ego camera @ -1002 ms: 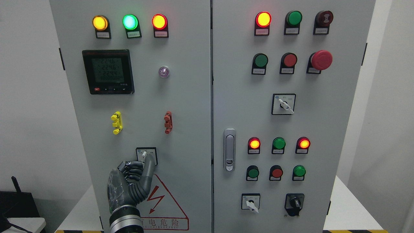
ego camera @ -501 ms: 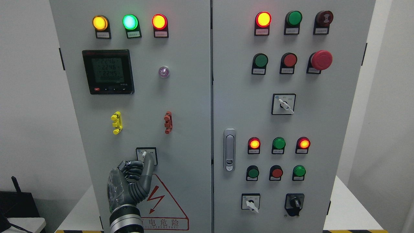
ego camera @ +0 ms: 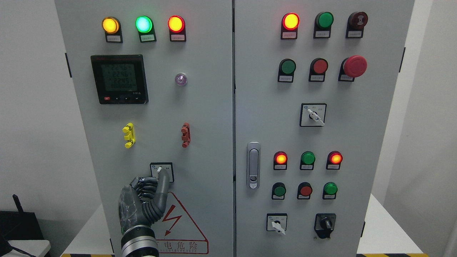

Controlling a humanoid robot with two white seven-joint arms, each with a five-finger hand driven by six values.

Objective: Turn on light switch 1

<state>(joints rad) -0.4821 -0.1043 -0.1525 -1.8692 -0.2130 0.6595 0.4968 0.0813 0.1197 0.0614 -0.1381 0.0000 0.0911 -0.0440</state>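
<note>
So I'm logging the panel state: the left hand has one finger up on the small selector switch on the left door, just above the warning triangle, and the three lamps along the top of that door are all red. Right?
Not quite. In the head view the three lamps are amber, green and red, not all red. The rest holds: the left hand has one finger up on the small selector switch, just above the warning triangle.

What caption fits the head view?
Left hand extends one finger to the white-handled rotary switch on the grey cabinet door.

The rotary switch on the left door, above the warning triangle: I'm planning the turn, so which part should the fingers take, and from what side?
Take the small white lever of the rotary switch, pinching it from below, where the left hand already reaches up; the lever juts from the plate, offering flat sides.
</note>
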